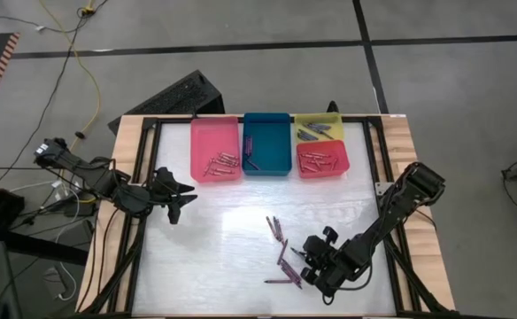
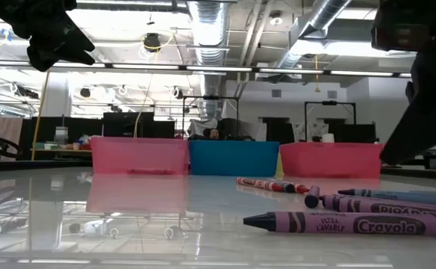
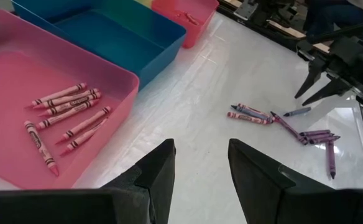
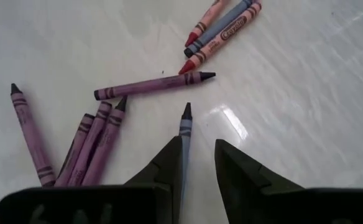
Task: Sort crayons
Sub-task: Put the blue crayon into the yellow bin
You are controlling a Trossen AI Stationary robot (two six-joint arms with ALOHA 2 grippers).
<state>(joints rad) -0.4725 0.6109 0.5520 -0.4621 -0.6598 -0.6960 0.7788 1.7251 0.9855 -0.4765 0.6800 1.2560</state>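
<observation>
The left gripper [image 1: 190, 192] hangs above the bare table just in front of the pink tray [image 1: 198, 133], its fingers apart with nothing between them; that arm reaches in from the left edge and looks to be waiting. In the pink tray lie several pink crayons [image 1: 220, 165]. Next along, the blue tray [image 1: 281, 133] holds a dark crayon or two, then a yellow tray [image 1: 325, 118] with grey ones and a red tray [image 1: 340, 162] with red ones.

Out on the open table, the loose crayons [image 1: 283, 257] are mostly purple, in a scatter near the front, with a small mixed bunch a little nearer the trays.

The right gripper [image 4: 198, 155] is low over that scatter, the arm stretched in from the right edge and folded down toward the table. Its fingers stand apart and a grey-blue crayon [image 4: 184, 134] lies by the inner edge of one finger, tip pointing away from the wrist. It isn't clamped yet, as far as I can tell.

To do this well, I'd say shift sideways until the stick sits square between the fingers, come straight down, and close across its middle without nudging the purple ones just beside it.
</observation>
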